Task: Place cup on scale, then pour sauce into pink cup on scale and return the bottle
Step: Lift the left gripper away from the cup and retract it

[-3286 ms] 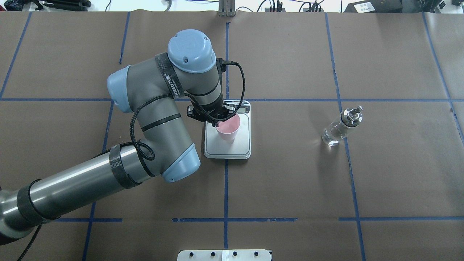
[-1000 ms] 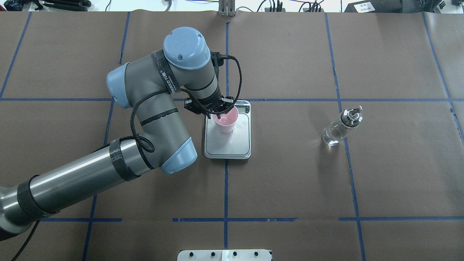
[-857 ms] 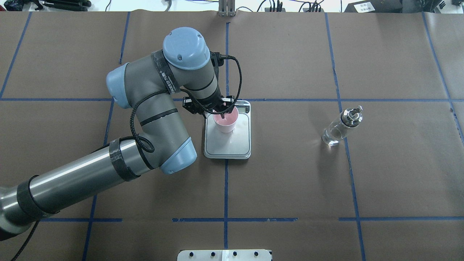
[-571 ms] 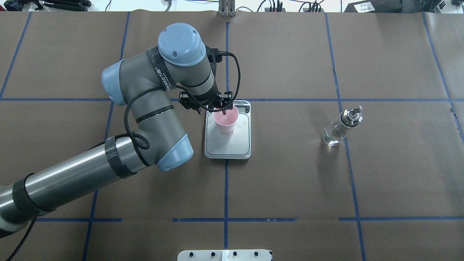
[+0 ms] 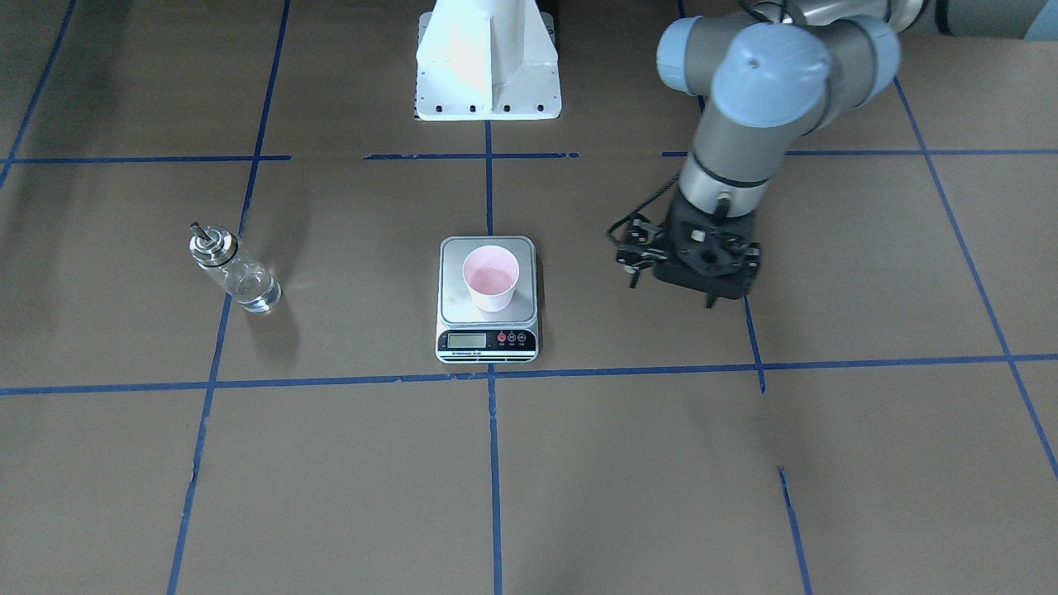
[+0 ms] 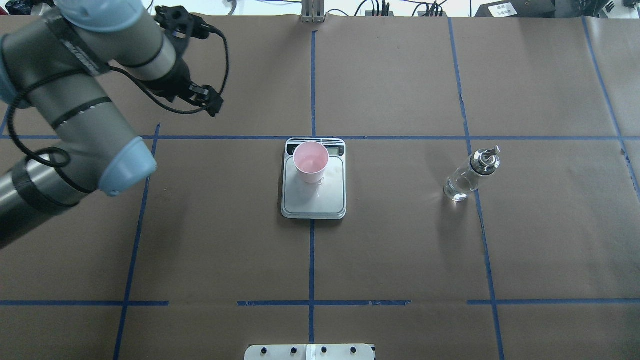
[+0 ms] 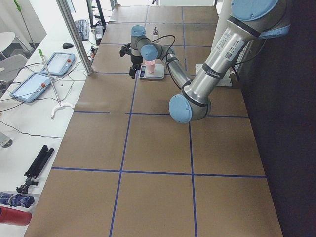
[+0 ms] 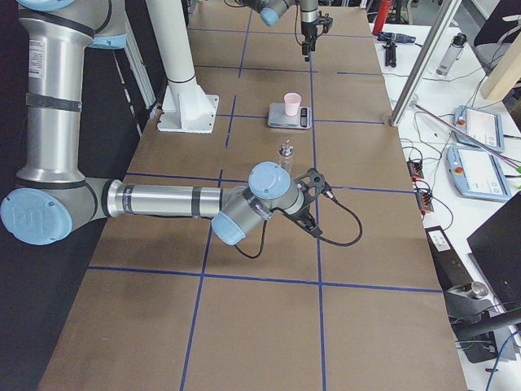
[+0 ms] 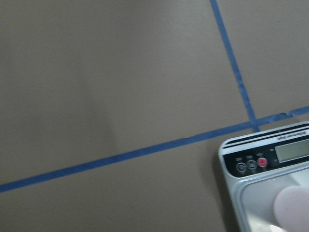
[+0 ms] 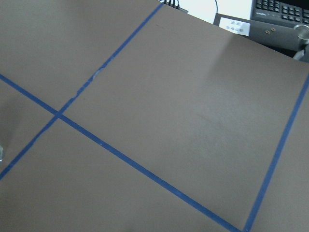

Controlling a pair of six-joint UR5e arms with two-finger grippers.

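The left hand (image 5: pixel 670 292) hangs above the bench (image 5: pixel 579 463) with its fingers apart and empty, near the scale (image 5: pixel 456 307). The cup (image 5: pixel 491 278) stands upright on the scale. The bottle (image 5: pixel 235 271) stands well apart. The right hand (image 8: pixel 311 204) is apart.

The left jaws have let go of the cup (image 6: pixel 311 162). Earlier they pinched its rim and held it tilted over the scale (image 6: pixel 320 202). Now it stands upright on the platform, free, well apart from the jaws and off to the robot's right of them. The left arm (image 6: pixel 75 100) has swung away toward the robot's left, and the jaws hang spread and empty over the bench (image 6: pixel 240 75).
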